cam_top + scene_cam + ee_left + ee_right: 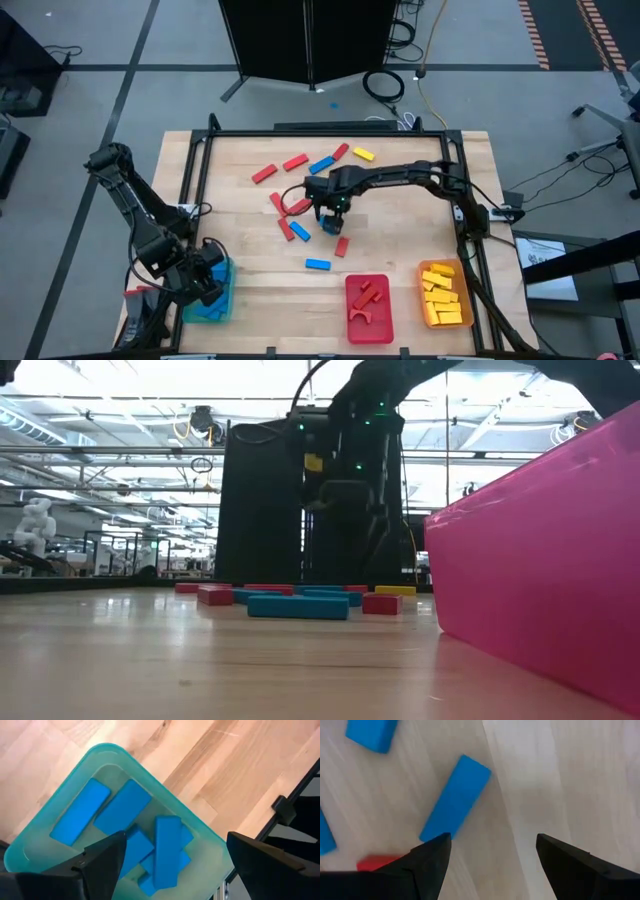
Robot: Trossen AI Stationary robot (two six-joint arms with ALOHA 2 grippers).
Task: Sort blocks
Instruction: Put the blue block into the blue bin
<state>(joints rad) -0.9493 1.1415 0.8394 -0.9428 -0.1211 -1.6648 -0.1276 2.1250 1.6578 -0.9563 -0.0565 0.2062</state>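
Pale wooden table top [250, 250] framed by black rails, on a grey floor with cables and a dark cabinet beyond the far edge.

Right gripper [492, 852] out over the middle of the table, jaws apart and clamped on nothing. Between and just ahead of its dark fingers [427, 865], bare wood and a blue rectangular block [455, 797] lying flat, one end close by one finger, not touching as far as can be told. Farther out, another blue block [372, 734], a sliver of a third at the edge, and a bit of red block [375, 863] beside the same finger. From above, the same gripper [331, 210] hanging over a loose scatter of red, blue and yellow bars [300, 195]; one blue bar [317, 264] and one red bar [342, 247] lying apart, nearer the trays.

Left gripper [172, 857] at the near left corner, jaws wide apart, holding nothing, poised above a translucent teal plastic tray [95, 760]. Directly beneath the gap, several blue bars [167, 850] piled crosswise; two more blue bars [80, 810] lying side by side farther along the tray floor.

Outward along the near edge: a red plastic tray [368, 320] with red pieces, among them arches, then an orange tray [428, 310] stacked with yellow bars [443, 292].
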